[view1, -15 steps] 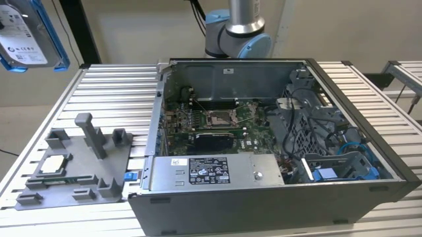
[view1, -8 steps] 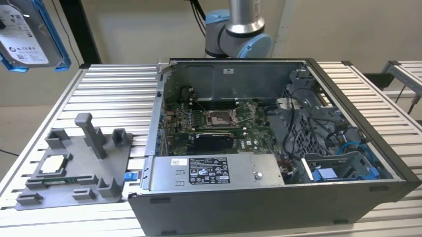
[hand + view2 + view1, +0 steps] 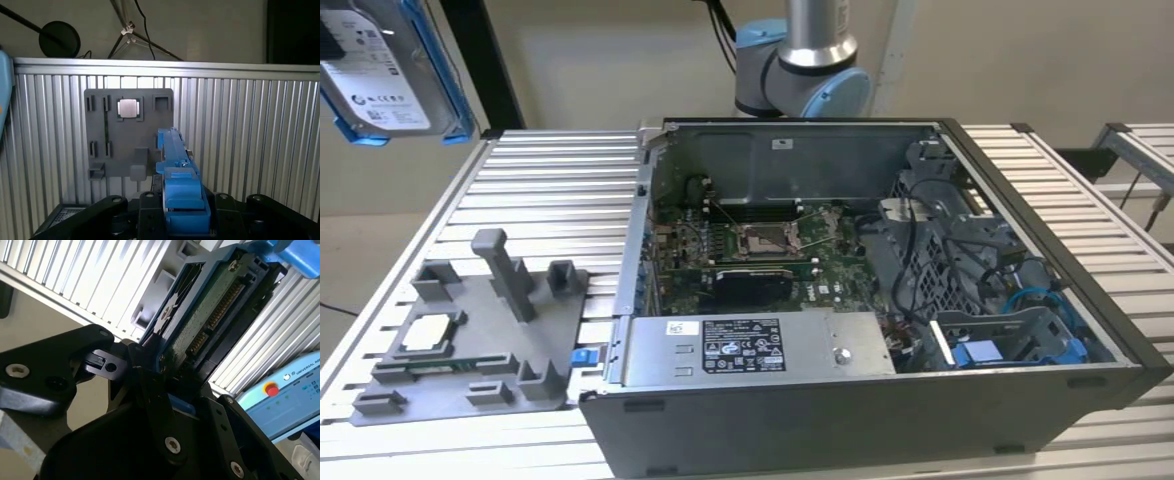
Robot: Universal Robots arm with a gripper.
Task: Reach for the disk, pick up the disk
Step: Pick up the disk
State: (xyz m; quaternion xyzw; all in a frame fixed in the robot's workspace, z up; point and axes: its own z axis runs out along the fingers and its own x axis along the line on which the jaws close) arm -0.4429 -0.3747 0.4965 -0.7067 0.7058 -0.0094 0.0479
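Note:
The disk (image 3: 387, 75), silver-grey with a white label and bright blue rails, hangs high above the table's far corner on the exterior view's left. In the second wrist view the disk (image 3: 210, 315) shows its green circuit board and connector, and my gripper (image 3: 160, 360) is shut on its near end with the black fingers (image 3: 150, 385) pressed on either side. In the first wrist view the disk (image 3: 180, 190) is seen edge-on as a blue rail, clamped in the gripper (image 3: 182, 220) well above the slatted table.
A grey fixture tray (image 3: 467, 350) with upright posts lies on the table on the exterior view's left, with a small square chip (image 3: 430, 333) on it. Beside it stands an open computer case (image 3: 854, 300). One of the arm's joints shows behind the case.

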